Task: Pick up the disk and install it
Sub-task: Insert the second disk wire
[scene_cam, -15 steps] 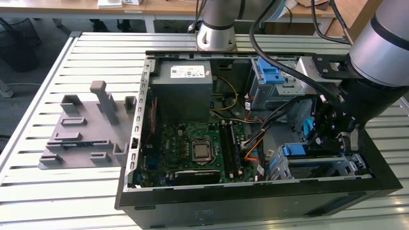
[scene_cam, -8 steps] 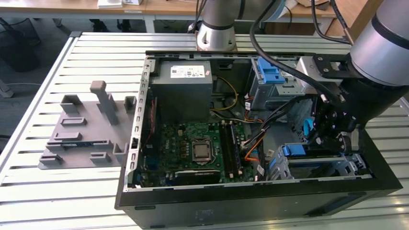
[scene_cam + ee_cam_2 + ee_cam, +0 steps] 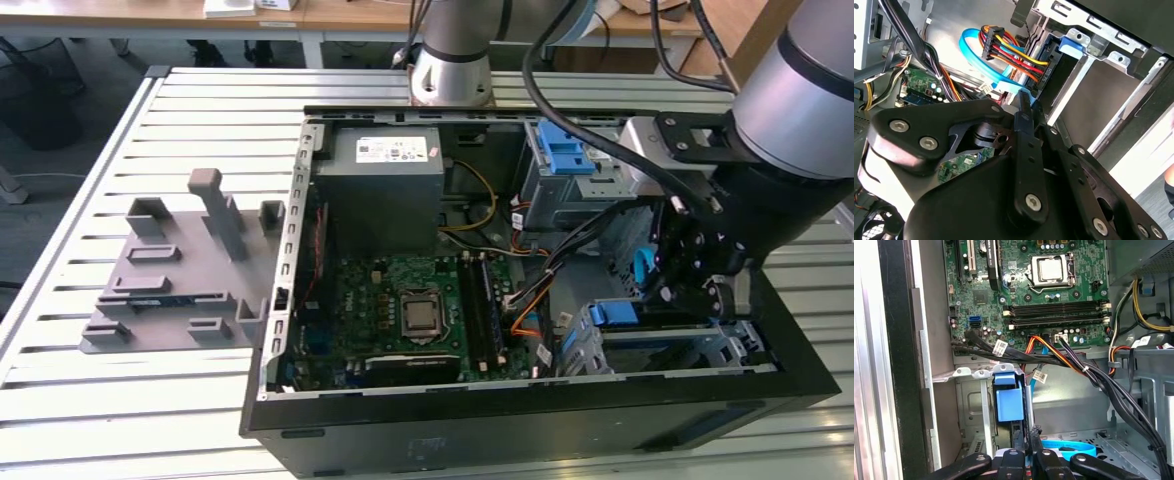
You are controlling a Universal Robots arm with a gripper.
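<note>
1. Arm reaches down into the open black tower computer case [image 3: 534,440], which lies on its side on the silver slatted metal bench [image 3: 80,400]. Wrist is low in the corner at the exterior view's right, over the bare-metal drive cage [image 3: 727,350].
2. Black two-fingered end effector [image 3: 1026,434]: in both wrist views the fingers stand nearly closed, with only a thin gap between them. It most likely holds the hard disk by its blue edge frame.
3. The flat silver hard disk with blue plastic edge frame [image 3: 617,314]: its blue end stands upright in the drive cage, right at the fingertips in the first wrist view. The metal body is mostly hidden by cage walls and the label is out of sight.
4. A red, orange and black cable bundle [image 3: 1064,357] and a light blue flat cable [image 3: 1069,447] run close by. I cannot tell whether either is plugged into the disk.
5. Judgement: pick-up done, disk looks slotted in its bay. Full seating and latch engagement unconfirmed.
6. Green motherboard [image 3: 414,310] and grey moulded fixture plate [image 3: 174,270] look untouched.
</note>
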